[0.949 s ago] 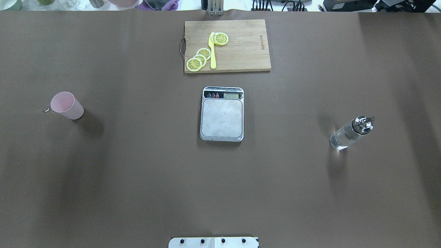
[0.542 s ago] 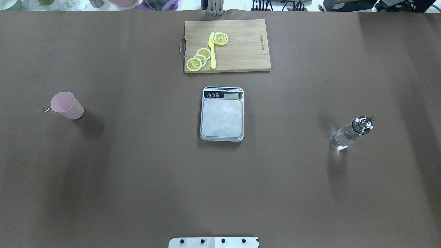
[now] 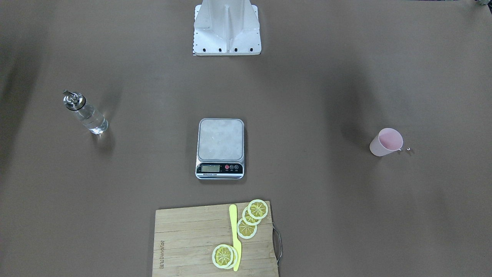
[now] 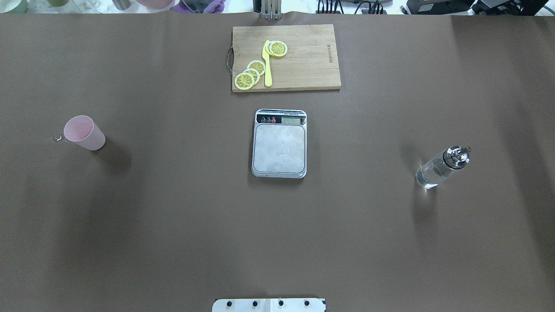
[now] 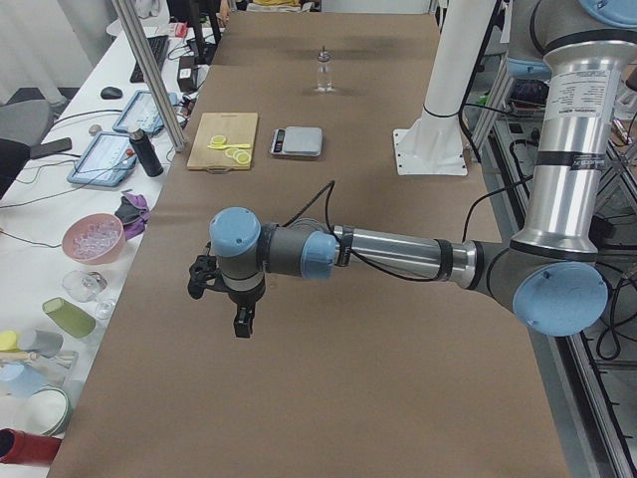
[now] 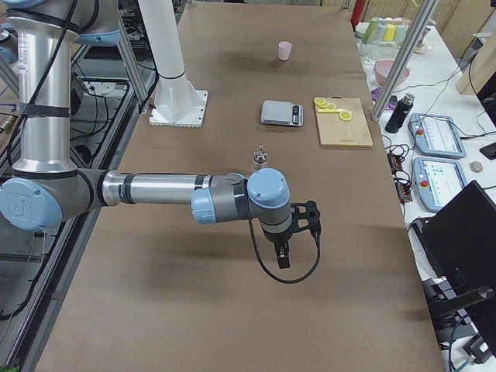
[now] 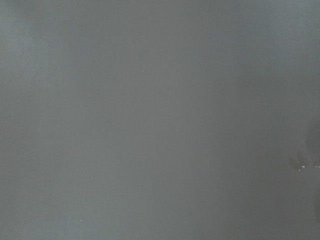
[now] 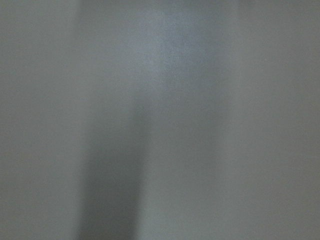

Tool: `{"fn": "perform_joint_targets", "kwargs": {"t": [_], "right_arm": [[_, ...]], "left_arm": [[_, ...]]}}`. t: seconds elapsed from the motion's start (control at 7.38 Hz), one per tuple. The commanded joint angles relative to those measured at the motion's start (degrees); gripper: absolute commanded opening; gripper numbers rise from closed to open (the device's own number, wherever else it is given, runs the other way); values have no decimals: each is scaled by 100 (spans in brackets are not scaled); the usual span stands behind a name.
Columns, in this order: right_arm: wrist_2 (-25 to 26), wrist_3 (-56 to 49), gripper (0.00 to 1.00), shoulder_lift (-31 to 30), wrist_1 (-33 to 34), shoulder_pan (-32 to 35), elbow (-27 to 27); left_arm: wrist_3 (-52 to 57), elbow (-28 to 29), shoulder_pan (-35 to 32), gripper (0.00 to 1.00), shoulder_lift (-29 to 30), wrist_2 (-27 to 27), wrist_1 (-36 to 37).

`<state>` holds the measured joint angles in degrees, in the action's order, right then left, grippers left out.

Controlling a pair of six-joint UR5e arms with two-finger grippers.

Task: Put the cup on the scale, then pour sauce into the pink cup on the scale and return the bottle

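Note:
The pale pink cup (image 4: 84, 133) stands upright and empty at the table's left side, on the right in the front view (image 3: 386, 142). The scale (image 4: 279, 147) lies at the centre with a bare steel platform (image 3: 221, 139). The glass bottle (image 4: 440, 168) with clear sauce and a metal spout stands at the right, on the left in the front view (image 3: 85, 113). My left gripper (image 5: 242, 321) hangs above bare table, far from the cup. My right gripper (image 6: 284, 257) hangs above bare table too. Both show only in side views; I cannot tell if they are open or shut.
A wooden cutting board (image 4: 303, 65) with lemon slices (image 4: 250, 73) and a yellow knife (image 4: 266, 65) lies behind the scale. The robot's base plate (image 4: 269, 304) is at the near edge. Cups, a bowl and tablets sit beyond the table's far edge (image 5: 95, 234).

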<state>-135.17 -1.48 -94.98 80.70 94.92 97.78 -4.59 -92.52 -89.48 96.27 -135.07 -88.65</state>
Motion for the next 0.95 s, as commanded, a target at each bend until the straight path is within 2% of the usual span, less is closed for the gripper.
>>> {"fn": "perform_joint_targets", "kwargs": {"t": [0.0,0.27,0.68,0.81], "right_arm": [[-9,-1,100,-11,-10,0,39],[17,-45,100,-11,-10,0,65],[52,-62,100,-12,-10,0,57],[0,-62,100,-29,-10,0,135]], "left_arm": [[-828,6,578,100,689,-1,417],[-1689,23,1062,100,1085,-37,419],[-2378,49,1695,100,1219,-45,261],[-2736,102,1906,100,1219,-19,0]]}}
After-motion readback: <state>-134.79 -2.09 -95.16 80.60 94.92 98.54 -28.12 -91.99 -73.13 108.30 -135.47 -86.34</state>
